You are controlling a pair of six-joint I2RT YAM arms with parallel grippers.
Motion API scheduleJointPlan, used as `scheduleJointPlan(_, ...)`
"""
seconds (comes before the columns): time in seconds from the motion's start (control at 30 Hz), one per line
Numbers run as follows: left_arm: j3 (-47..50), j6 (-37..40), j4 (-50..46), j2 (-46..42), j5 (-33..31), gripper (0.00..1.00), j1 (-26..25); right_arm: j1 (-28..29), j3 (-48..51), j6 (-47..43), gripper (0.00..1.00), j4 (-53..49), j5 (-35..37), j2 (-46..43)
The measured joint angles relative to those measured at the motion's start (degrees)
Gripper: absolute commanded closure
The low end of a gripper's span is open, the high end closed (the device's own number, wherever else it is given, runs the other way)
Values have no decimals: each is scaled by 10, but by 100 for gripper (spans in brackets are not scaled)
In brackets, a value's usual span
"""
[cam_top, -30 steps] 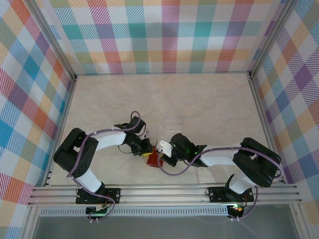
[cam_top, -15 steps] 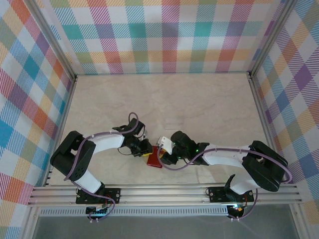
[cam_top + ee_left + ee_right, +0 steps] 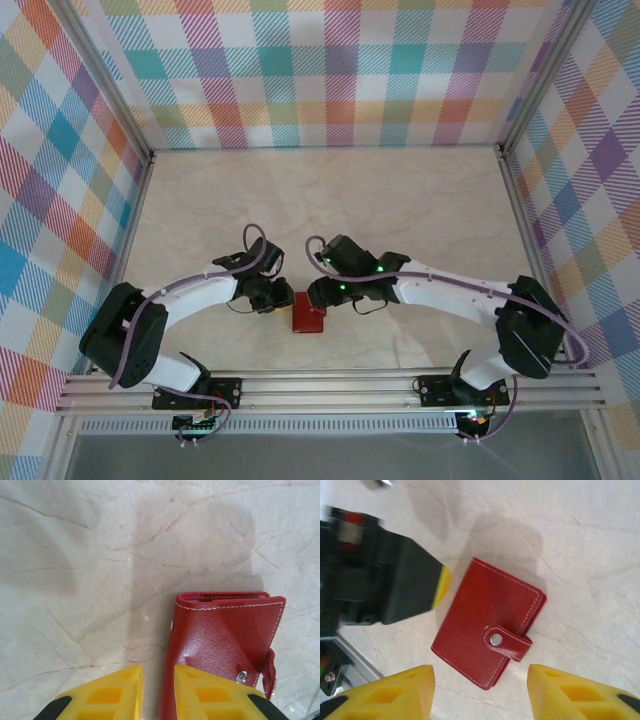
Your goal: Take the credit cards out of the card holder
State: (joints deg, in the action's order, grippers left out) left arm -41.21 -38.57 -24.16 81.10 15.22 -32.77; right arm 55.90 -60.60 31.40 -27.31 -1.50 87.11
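Card holder (image 3: 487,642): snapped shut. Right gripper (image 3: 480,682): has dropped its card, now spread above. Left gripper (image 3: 158,674): slightly parted, empty. Reopening likely needed.

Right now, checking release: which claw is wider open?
The right claw: its jaws stand wide apart; the left claw shows a narrow gap.

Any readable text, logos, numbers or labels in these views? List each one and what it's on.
No readable text in any view.
The card holder is plain red with white stitching and a metal snap; it has no lettering or logo.
Any print on the small board below the left arm's base is too small to read.
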Motion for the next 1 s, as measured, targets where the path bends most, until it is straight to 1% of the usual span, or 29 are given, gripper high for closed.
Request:
scheduleJointPlan(0.07,7,-2,1,-19,-9,76,7,0,-31,26,43,-40,0,32)
scheduleJointPlan(0.27,25,-2,0,-66,-30,74,21,0,-83,82,34,-112,-5,110)
scheduleJointPlan(0.43,44,5,-11,-90,-40,73,26,0,-124,115,28,-134,-15,167)
scheduleJointPlan(0.57,62,5,-10,-97,-39,72,27,0,-148,131,26,-136,-21,198)
scheduleJointPlan(0.8,69,9,-8,-97,-38,72,29,0,-160,149,30,-166,-4,223)
scheduleJointPlan(0.9,69,17,-8,-97,-38,72,29,0,-160,152,33,-181,7,223)
scheduleJointPlan(1.0,69,24,-8,-96,-38,71,29,0,-160,158,39,-191,16,223)
